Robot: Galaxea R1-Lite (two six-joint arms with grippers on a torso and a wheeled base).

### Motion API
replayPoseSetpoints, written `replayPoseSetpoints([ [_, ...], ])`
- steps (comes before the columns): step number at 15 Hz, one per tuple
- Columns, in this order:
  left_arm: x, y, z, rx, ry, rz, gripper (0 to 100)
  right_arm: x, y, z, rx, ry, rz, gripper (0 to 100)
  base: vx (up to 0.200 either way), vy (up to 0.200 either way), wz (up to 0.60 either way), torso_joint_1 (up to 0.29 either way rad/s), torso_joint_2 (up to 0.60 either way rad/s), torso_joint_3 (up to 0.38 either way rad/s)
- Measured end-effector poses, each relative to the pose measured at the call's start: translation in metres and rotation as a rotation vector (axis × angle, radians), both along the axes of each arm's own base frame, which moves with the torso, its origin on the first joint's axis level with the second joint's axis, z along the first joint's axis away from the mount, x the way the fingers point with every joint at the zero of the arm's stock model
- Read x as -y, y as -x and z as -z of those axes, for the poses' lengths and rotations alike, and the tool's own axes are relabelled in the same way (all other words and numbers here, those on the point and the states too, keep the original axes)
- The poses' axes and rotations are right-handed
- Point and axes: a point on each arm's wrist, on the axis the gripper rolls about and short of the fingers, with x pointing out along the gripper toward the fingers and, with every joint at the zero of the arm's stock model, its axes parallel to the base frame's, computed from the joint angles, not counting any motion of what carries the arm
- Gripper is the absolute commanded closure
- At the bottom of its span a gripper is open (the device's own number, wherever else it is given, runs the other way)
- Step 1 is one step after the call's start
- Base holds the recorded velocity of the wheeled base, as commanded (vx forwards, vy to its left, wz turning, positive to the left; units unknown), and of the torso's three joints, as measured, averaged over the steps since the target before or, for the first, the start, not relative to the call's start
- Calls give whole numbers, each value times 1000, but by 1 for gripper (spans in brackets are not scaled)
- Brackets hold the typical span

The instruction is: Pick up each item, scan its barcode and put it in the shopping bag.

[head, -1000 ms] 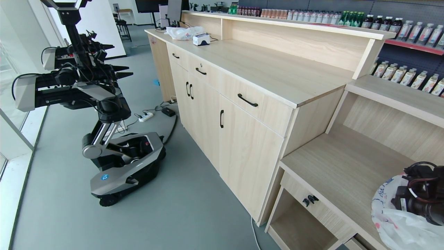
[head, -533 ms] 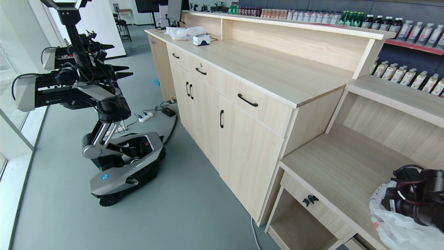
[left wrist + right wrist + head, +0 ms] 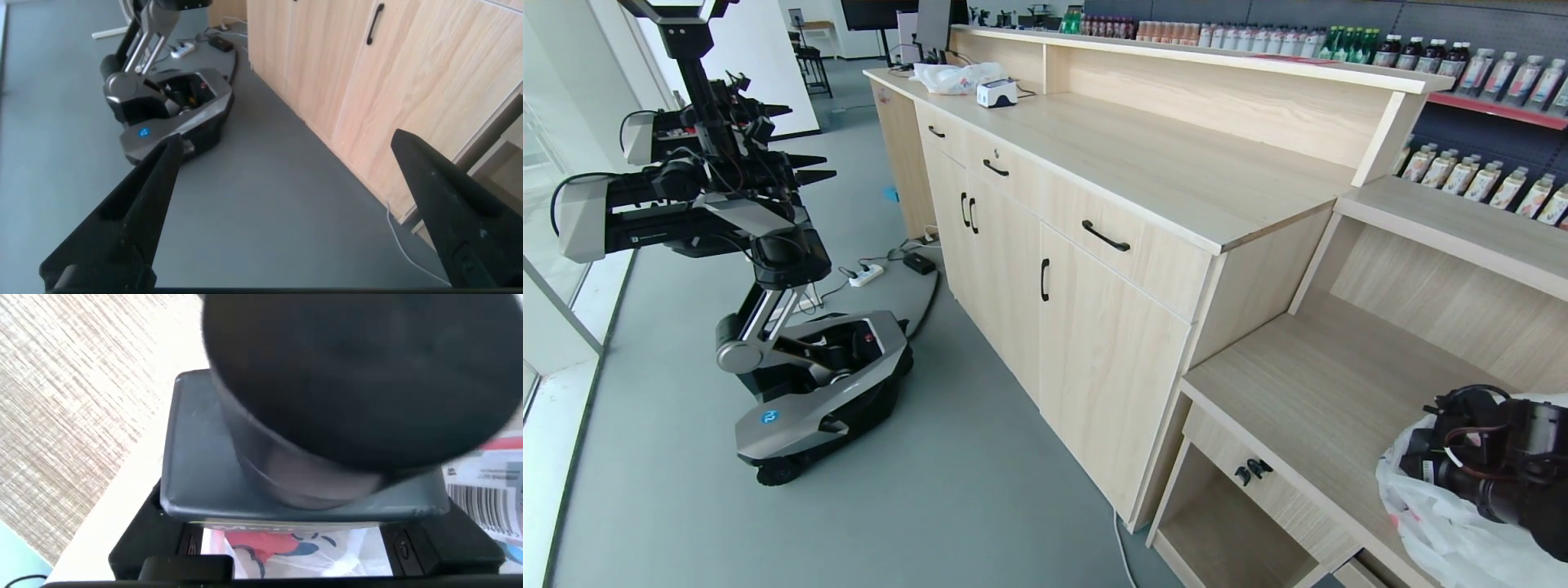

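Left end effector (image 3: pixel 286 139) splayed above grey floor (image 3: pixel 270 204) — seemingly near cabinet (image 3: pixel 425 65).

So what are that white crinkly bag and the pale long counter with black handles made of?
The white crinkly bag looks like thin plastic film, from its creases and sheen. The pale long counter seems matte wood-grain board, probably laminate given its even grain. Its black handles are likely painted metal, though plastic is possible.

White shopping bag (image 3: pixel 1445 531) with red print; pale wood-grain counter (image 3: pixel 1176 163); grey floor (image 3: pixel 972 490).
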Motion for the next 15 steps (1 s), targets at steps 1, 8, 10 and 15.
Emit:
replayPoseSetpoints([
  [1,0,0,0,0,0,0,0,-1,-2,1,8,-5,-10,100,0,0,0,0,0,0],
  [8,0,0,0,0,0,0,0,-2,-4,5,30,-21,-18,100,0,0,0,0,0,0],
  [10,0,0,0,0,0,0,0,-1,-6,6,43,-17,-18,100,0,0,0,0,0,0],
  [15,0,0,0,0,0,0,0,-1,-5,7,41,-21,-19,100,0,0,0,0,0,0],
])
